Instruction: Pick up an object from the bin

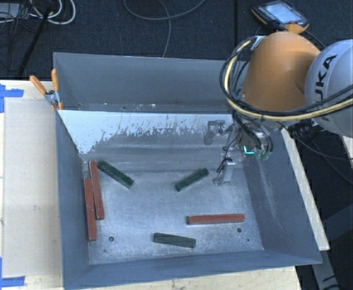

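My gripper [222, 174] hangs over the right part of the bin floor, under the orange wrist cover, with a fingertip showing just right of a dark green bar [191, 179]. That bar lies tilted near the middle of the floor, its right end close to the fingertip. I see nothing between the fingers. A red-brown bar [216, 219] lies flat in front of the gripper, toward the near right.
Another dark green bar [115, 174] lies at the left, a third [174, 240] near the front wall. Two red-brown bars [93, 199] lie side by side along the left wall. The arm and its cables cover the bin's right back corner.
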You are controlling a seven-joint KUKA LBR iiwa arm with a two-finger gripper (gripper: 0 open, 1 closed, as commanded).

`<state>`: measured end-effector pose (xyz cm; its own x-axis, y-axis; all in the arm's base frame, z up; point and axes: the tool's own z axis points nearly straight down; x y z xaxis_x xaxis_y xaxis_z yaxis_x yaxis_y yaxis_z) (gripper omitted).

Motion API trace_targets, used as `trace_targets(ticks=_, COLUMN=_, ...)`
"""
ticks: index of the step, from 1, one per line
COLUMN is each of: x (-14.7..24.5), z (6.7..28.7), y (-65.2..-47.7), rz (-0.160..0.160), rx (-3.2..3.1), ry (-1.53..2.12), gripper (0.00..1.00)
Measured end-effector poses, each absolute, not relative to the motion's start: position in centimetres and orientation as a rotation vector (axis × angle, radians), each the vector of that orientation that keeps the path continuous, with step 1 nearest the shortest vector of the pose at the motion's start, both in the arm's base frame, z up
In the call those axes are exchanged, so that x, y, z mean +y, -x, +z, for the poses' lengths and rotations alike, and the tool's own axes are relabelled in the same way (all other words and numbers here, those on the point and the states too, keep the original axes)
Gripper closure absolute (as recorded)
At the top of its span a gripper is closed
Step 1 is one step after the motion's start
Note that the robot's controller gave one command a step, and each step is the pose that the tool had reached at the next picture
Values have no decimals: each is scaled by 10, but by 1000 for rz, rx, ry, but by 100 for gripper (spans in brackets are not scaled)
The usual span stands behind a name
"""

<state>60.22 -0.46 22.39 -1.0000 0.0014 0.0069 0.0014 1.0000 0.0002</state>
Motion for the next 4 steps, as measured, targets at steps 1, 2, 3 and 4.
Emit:
trace_targets(ticks=1, x=-5, z=228, y=-604, rz=0, rx=-3142, ry=2, gripper=0)
trace_targets(ticks=2, x=3, z=196, y=-600, rz=1, rx=-3148, ry=-86, gripper=0)
trace_targets(ticks=3, x=4, z=136, y=-592, rz=0, rx=-3133, ry=-273, gripper=0)
trace_targets(ticks=4, x=-13, z=76, y=-576, rz=2, rx=-3130, ry=-353, gripper=100)
